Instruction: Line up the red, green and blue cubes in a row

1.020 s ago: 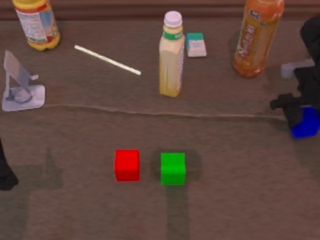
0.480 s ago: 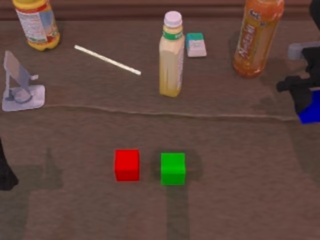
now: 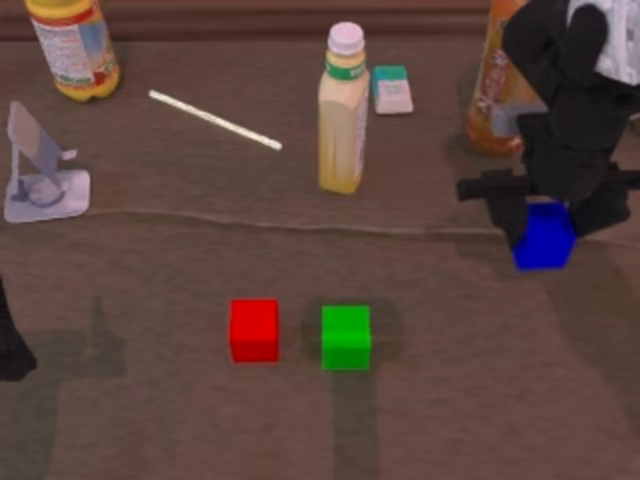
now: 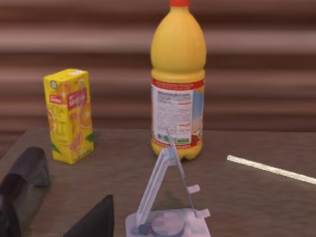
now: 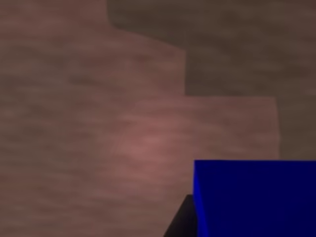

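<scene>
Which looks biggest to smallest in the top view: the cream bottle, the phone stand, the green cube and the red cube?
1. Cream bottle, clearly the largest.
2. Phone stand, next.
3. Green cube and red cube look alike in size, so I won't rank one above the other.

Light is soft, even and dim, with no glare. A faint shadow stretches toward the near edge from the green cube. In the right wrist view stepped shadows cross the table, and the blue cube looks sharp.
</scene>
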